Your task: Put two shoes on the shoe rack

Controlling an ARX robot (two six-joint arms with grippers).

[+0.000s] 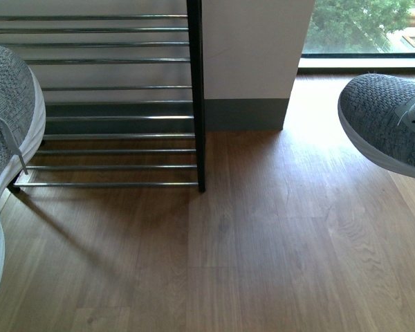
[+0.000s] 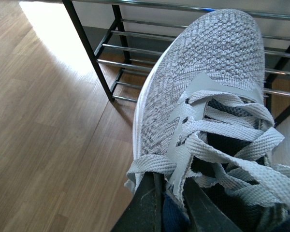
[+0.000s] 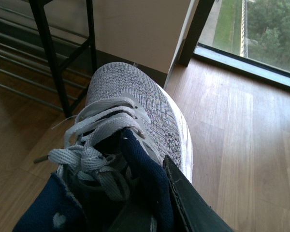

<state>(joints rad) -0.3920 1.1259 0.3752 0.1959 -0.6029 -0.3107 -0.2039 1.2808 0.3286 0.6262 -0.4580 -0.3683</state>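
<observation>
Two grey knit shoes with white soles hang above the wooden floor. One shoe (image 1: pixel 3 117) fills the far left edge of the front view, its toe in front of the shoe rack (image 1: pixel 117 117). In the left wrist view that shoe (image 2: pixel 208 72) points at the rack's silver bars (image 2: pixel 135 50), and my left gripper (image 2: pixel 171 208) is shut on its navy collar beside the laces. The other shoe (image 1: pixel 391 121) hangs at the right edge, away from the rack. My right gripper (image 3: pixel 157 203) is shut on the navy collar of this shoe (image 3: pixel 135 101).
The rack's black post (image 1: pixel 196 90) stands left of a white wall column (image 1: pixel 252 48) with a grey skirting. A floor-level window (image 1: pixel 363 28) lies at the back right. Bare wooden floor (image 1: pixel 263 242) spreads between the two shoes.
</observation>
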